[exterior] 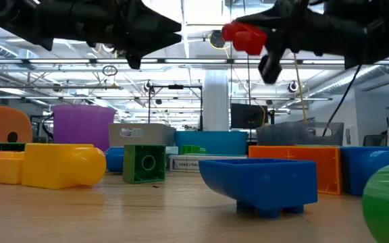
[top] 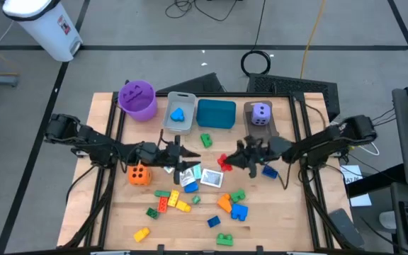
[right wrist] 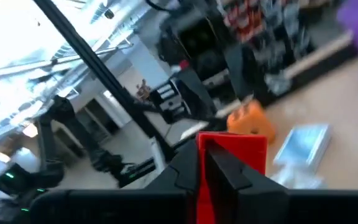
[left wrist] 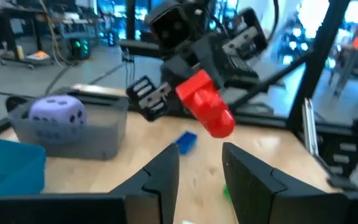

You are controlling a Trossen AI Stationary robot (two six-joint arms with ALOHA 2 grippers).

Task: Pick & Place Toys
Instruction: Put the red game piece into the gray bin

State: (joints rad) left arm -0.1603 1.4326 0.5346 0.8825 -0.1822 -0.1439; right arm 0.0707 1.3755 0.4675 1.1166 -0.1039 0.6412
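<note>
The right gripper (top: 227, 161) hangs above the middle of the table (top: 289, 219), its 2 fingers clamped on a red brick (top: 224, 161) that is lifted clear of the wood; the low view shows the same red brick (exterior: 244, 38) high in the air. The left gripper (top: 184, 159) is moving just across from it, its fingers (left wrist: 160, 177) parted and holding nothing. An orange die (top: 139, 173) sits on the table beside the left arm, and a few white/blue cards (top: 200, 176) lie between the grippers and the scatter of loose bricks (top: 232, 204) nearer the front edge. At the back stand a purple bucket (top: 137, 99), a grey bin (top: 178, 112) with a blue brick (top: 178, 113) inside, a teal bin (top: 216, 113) and a brown bin (top: 259, 115) holding a purple die (top: 261, 113).
</note>
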